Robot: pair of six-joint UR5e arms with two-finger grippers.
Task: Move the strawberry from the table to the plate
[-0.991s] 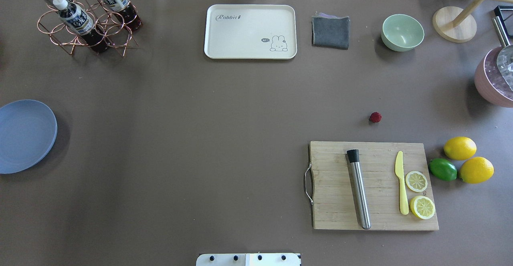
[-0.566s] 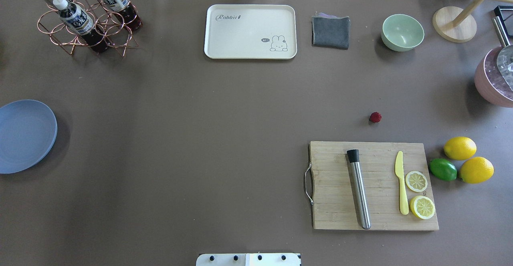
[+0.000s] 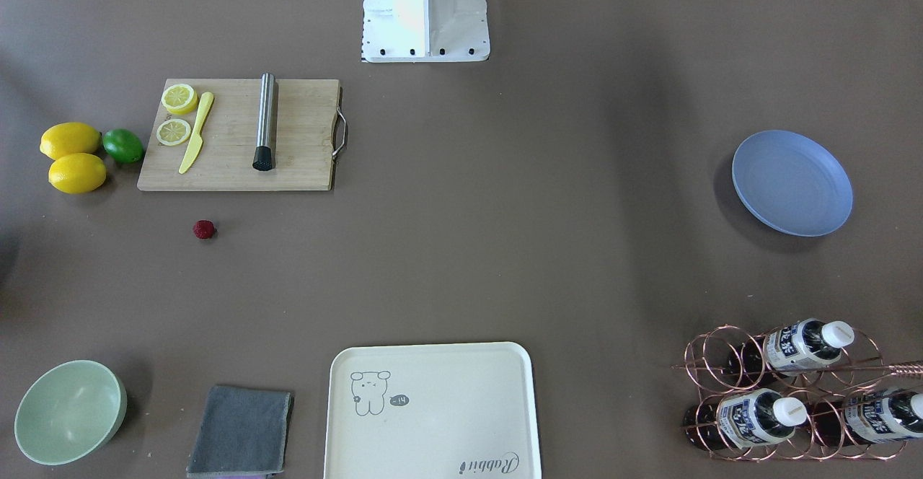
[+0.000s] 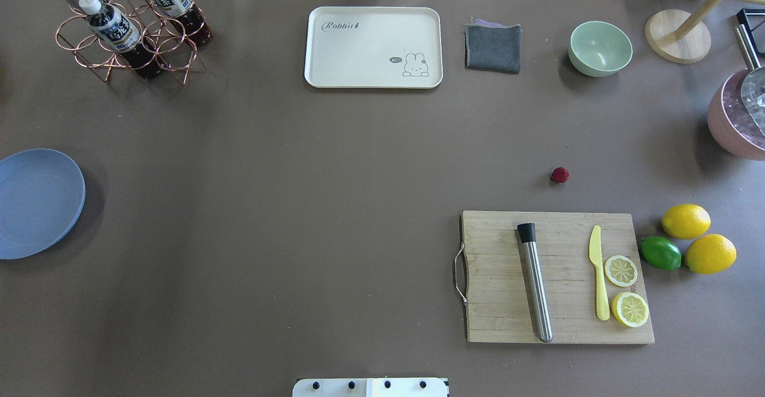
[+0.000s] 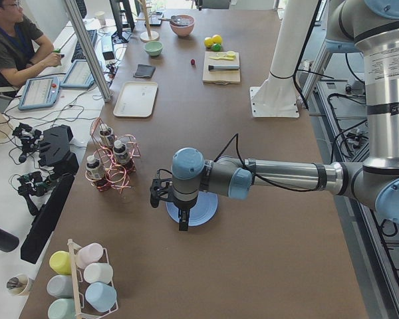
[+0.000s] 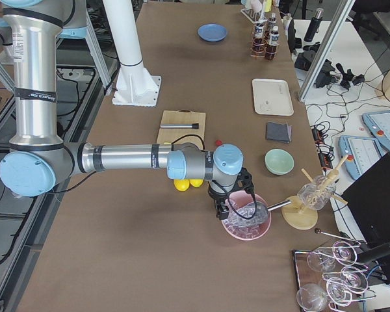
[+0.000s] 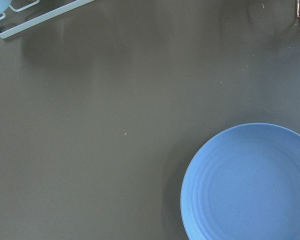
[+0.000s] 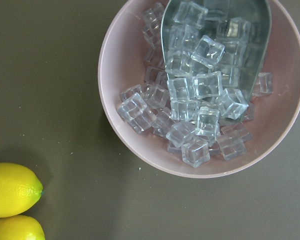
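The strawberry (image 4: 559,175) (image 3: 204,229) is a tiny dark red berry lying on the brown table (image 4: 299,176), just beyond the cutting board, with nothing touching it. Far across the table on the robot's left lies the blue plate (image 4: 36,202) (image 3: 792,182) (image 7: 250,185), with nothing on it. Only the exterior left view shows my left gripper (image 5: 181,222), pointing down over the plate (image 5: 206,207); it is open. Only the exterior right view shows my right gripper (image 6: 224,211), hanging over a pink bowl of ice (image 6: 247,221); it is open too.
A wooden cutting board (image 4: 496,301) carries a steel muddler, a yellow knife and two lemon slices. Two lemons (image 4: 685,220) and a lime (image 4: 660,253) lie beside it. A cream tray (image 4: 373,47), grey cloth, green bowl (image 4: 600,48) and bottle rack (image 4: 128,26) line the far edge.
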